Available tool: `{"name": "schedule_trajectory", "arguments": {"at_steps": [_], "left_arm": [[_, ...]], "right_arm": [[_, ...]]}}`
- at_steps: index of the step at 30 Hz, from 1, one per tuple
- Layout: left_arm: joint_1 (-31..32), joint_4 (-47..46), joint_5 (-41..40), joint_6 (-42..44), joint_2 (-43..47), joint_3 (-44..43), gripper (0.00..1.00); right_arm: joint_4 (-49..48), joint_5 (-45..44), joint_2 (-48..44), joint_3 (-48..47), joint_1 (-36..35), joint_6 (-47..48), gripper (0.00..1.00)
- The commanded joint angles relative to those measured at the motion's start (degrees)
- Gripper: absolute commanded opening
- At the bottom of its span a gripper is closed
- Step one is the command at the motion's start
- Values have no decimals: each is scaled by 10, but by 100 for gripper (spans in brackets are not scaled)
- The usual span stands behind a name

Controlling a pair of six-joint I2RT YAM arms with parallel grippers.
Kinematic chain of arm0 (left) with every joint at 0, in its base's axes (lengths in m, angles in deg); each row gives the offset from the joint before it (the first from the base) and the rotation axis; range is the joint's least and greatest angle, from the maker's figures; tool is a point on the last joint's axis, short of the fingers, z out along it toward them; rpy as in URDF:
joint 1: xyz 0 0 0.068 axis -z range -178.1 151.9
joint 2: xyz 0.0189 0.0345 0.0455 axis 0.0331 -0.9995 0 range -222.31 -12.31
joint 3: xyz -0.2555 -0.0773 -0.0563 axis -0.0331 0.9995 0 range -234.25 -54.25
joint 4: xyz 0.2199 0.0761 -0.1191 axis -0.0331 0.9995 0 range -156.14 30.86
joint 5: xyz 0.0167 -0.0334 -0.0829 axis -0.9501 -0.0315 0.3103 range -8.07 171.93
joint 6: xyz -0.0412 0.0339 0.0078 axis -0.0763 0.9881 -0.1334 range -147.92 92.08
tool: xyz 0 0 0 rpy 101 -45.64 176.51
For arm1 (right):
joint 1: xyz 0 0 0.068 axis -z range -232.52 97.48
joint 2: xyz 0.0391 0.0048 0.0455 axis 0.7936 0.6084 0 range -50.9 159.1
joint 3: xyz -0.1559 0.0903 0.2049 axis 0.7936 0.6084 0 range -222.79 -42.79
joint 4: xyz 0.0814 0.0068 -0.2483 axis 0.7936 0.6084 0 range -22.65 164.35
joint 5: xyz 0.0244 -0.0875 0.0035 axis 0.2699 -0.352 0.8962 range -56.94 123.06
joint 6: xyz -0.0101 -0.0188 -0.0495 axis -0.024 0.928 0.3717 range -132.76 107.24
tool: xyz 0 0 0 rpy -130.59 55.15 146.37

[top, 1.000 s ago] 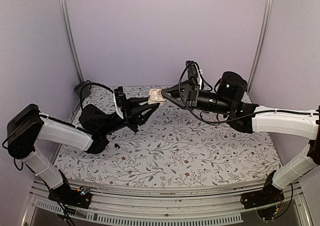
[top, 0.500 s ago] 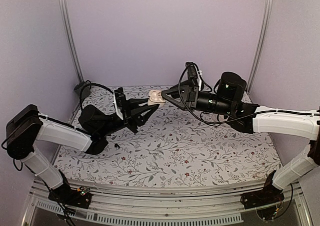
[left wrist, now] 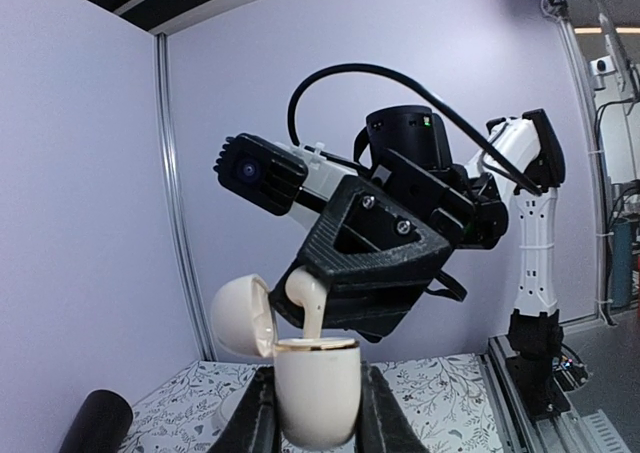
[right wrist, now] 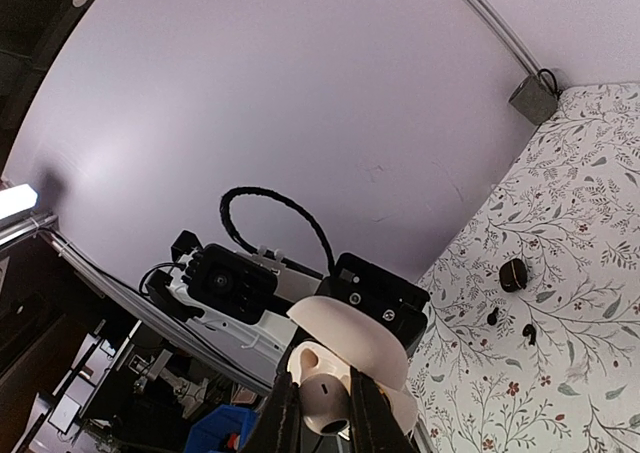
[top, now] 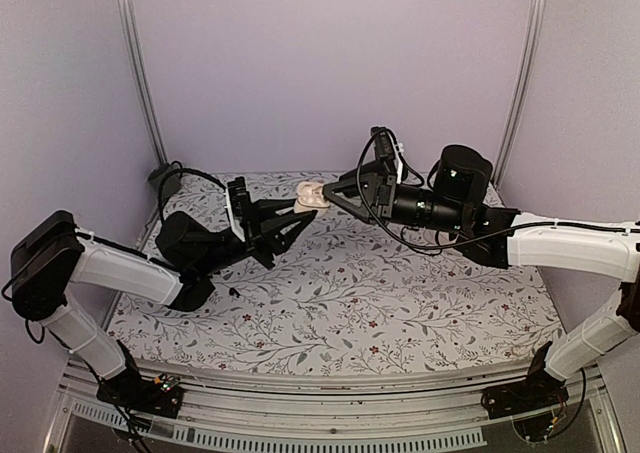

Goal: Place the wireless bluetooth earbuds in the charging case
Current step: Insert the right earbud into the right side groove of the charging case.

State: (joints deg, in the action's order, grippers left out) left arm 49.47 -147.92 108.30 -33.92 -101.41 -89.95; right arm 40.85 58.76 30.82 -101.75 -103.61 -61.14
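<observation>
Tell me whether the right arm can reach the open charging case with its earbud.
Likely yes: the right gripper holds the earbud right at the charging case's open mouth, lid tipped aside, nothing between.

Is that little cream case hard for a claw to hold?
Probably slippery: the case looks smooth, rounded and glossy. It seems stiff: the left claw pinches it without denting. Its open lid hangs sideways, so it might tip if set down.

Right wrist view: earbud (right wrist: 322, 395) half hidden between fingers (right wrist: 286, 415), visible end just inside the frame at 6 o'clock. Dark specks (right wrist: 513, 274) at 3 o'clock, too small to identify. Top view: case (top: 312, 195) interior unreadable.
</observation>
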Motion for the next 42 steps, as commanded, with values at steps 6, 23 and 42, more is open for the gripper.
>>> {"name": "schedule_trajectory", "arguments": {"at_steps": [6, 23, 42], "left_arm": [[-4, -88, -4, 6, 41, -3, 0], [-6, -90, -6, 5, 42, -3, 0], [-6, -95, -6, 2, 35, -5, 0]], "right_arm": [[70, -51, -11, 16, 9, 11, 16], [95, -62, -13, 16, 9, 15, 16], [177, -98, -6, -16, 6, 31, 14]]}}
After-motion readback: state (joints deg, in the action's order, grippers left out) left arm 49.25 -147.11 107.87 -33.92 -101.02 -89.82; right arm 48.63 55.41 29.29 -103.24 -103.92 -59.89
